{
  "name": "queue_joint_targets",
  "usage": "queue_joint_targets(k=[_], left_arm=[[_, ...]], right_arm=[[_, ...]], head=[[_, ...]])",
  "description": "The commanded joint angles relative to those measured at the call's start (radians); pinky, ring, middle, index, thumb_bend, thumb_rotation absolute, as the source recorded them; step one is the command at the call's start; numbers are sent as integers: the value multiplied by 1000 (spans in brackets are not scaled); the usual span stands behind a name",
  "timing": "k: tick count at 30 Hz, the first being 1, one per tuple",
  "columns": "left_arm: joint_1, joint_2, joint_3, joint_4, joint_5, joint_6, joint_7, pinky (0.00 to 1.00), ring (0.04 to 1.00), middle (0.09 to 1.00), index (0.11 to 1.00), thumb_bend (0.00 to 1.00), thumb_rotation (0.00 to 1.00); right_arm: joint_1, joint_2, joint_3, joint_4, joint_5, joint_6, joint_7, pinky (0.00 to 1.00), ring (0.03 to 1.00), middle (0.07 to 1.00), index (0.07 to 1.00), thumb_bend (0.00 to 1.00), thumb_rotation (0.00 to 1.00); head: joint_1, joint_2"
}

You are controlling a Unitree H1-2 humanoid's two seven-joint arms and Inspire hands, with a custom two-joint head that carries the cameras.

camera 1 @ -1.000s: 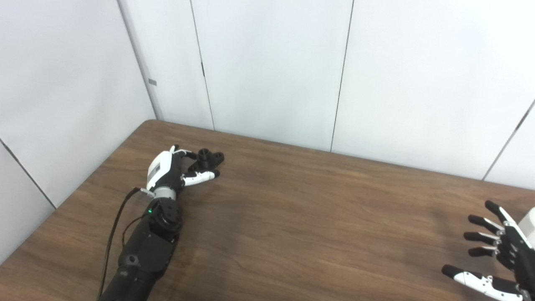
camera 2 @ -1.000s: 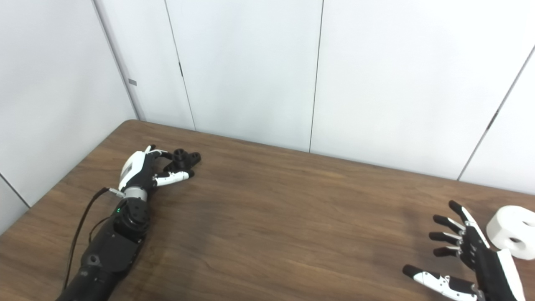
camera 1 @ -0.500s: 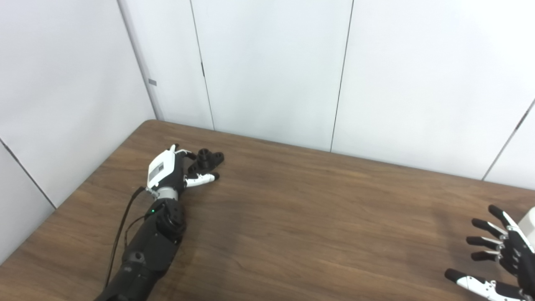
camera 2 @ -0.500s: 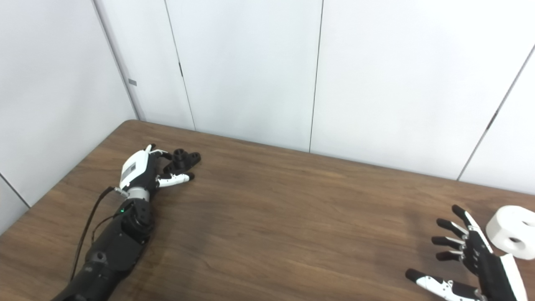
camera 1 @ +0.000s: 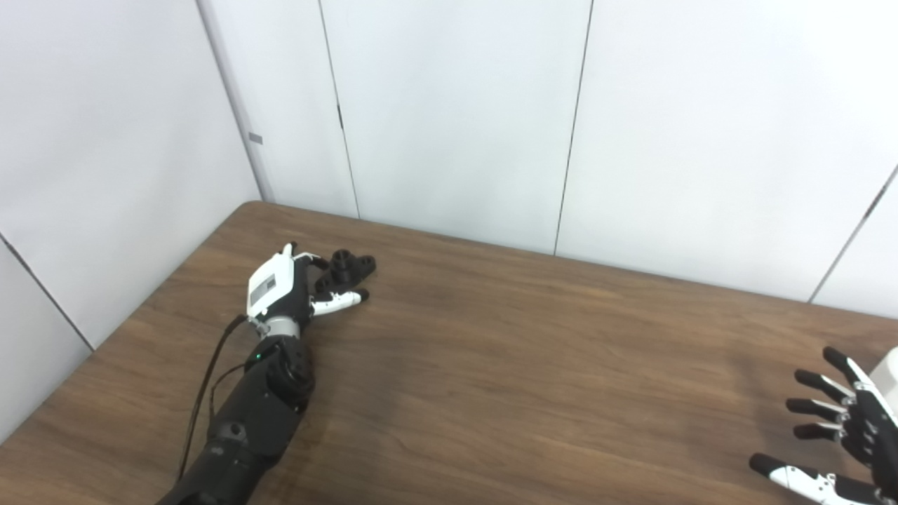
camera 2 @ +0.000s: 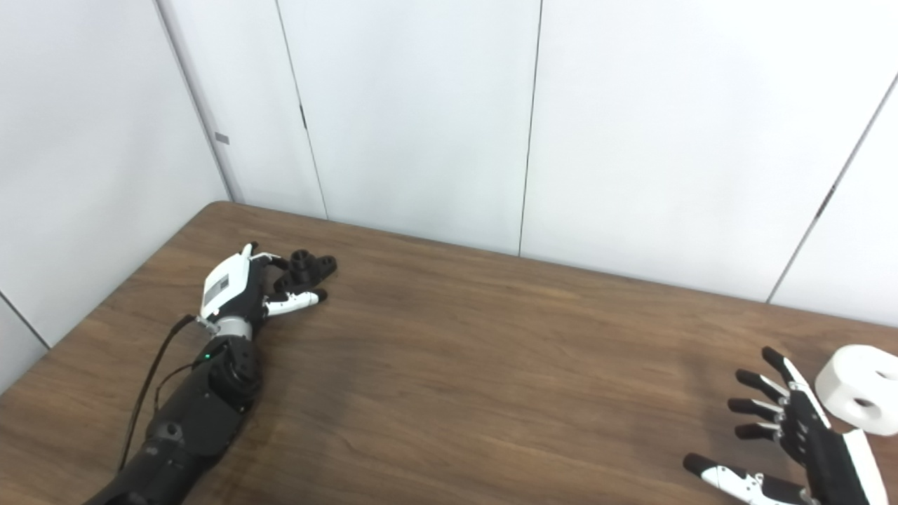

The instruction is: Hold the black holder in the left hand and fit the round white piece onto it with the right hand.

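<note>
1. Lower right of the frame: my right hand (camera 2: 800, 435) sits nearest the camera, palm turned inward, fingers (camera 2: 754, 407) spread apart, thumb extended toward the left. It is released and holds nothing.
2. Right edge, just beyond that hand: the round white piece (camera 2: 859, 396) lies on the table (camera 2: 491, 372), its hole facing the camera. It is just beside the back of the hand; I cannot tell whether they touch. In the left eye view only a sliver of it shows at the frame edge.
3. Lower left: my left arm (camera 1: 245, 421) runs up from the bottom edge, a black cable (camera 1: 203, 393) looping along its left side.
4. Left of centre, farther back: my left hand (camera 1: 284, 294) lies at the black holder (camera 1: 351, 266), fingers curled around its near side, thumb extended below it. I cannot tell whether the grasp is closed. The holder rests on the table.
5. Upper frame: white wall panels (camera 1: 456, 112) stand behind the table.
</note>
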Motion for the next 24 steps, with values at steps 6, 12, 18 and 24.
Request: queue_joint_targets(k=[6,12,18,24], left_arm=[[12,14,9,-9,-20,-16,-1,977,992,943,637,818,220],[12,7,-2,13,-17,-72,20,1000,951,856,484,528,60],[8,0,-15,39,-11,-109,48,1000,950,842,483,524,55],[3,-2,-25,62,-9,-135,61,1000,942,843,483,524,55]], right_arm=[[-22,-25,-12,-35,15,-26,3,600,712,827,944,622,0],[-21,-30,-15,-31,21,-31,-1,588,703,820,938,615,0],[-18,-26,-19,-31,10,-28,-11,575,702,815,918,613,0],[-22,-22,-24,-32,2,-20,-14,576,709,822,920,590,0]], head=[[-1,5],[-4,6],[-4,6],[-7,12]])
